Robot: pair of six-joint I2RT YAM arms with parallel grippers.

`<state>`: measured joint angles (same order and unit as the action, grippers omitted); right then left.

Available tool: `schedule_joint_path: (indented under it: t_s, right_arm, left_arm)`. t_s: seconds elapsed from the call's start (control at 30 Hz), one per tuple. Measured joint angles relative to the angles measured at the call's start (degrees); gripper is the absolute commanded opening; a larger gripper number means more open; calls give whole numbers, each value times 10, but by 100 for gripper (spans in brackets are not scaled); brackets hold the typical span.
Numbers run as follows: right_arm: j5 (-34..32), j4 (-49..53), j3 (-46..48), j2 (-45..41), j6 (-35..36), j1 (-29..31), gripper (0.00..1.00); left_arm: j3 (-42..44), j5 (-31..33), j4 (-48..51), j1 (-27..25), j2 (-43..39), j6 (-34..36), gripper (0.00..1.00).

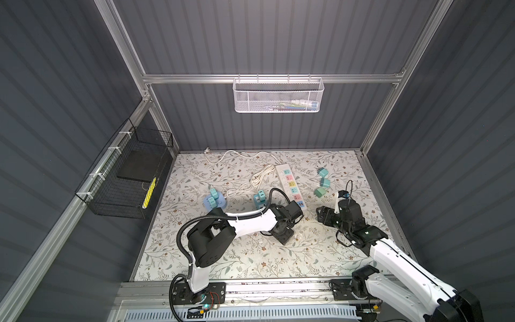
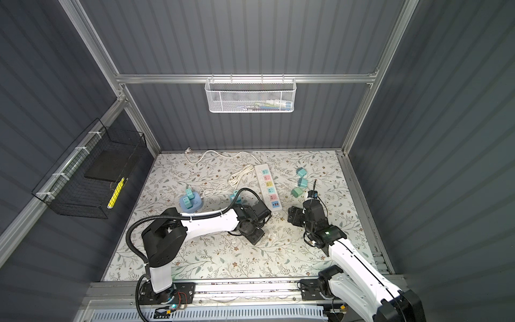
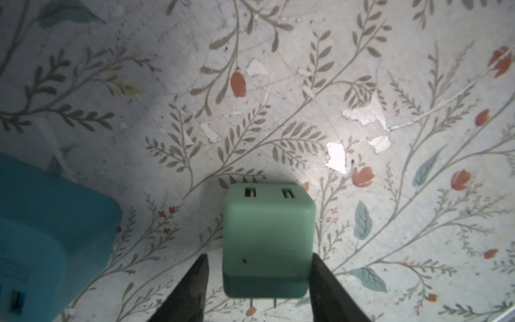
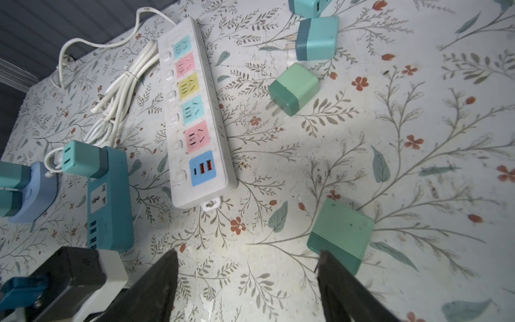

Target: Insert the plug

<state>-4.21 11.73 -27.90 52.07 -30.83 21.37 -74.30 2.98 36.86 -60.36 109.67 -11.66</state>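
White-shelled, the left arm [image 1: 250, 223] stretches from lower centre to mid-frame in both top views, wrist bent so the left gripper [image 1: 284, 235] points down at the table [image 1: 250, 262], just below the strip [image 1: 291, 184]. The plug is hidden beneath it. The right gripper [image 1: 320, 214] sits clear of the table, right of the strip's end.

Left wrist view: the plug [image 3: 267, 239] is at bottom centre between the fingers [image 3: 192, 287], prongs toward the picture's bottom edge. One finger touches it and a thin gap shows at the other, so they are partly open, not yet clamped.

Right wrist view: the fingers [image 4: 156, 278] are wide apart and empty; a second plug [image 4: 341, 234] lies beside one.

Grasping looks to be the step in hand. Next: clamp, lift, turn the prongs down, align with a free socket.
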Motion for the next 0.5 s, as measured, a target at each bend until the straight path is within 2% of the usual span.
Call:
schedule_joint_path:
  t_s: [0.5]
  right_arm:
    - [13,3,-18,26,15,0,79]
  left_arm:
    - [4,32,-37,0,13,8,49]
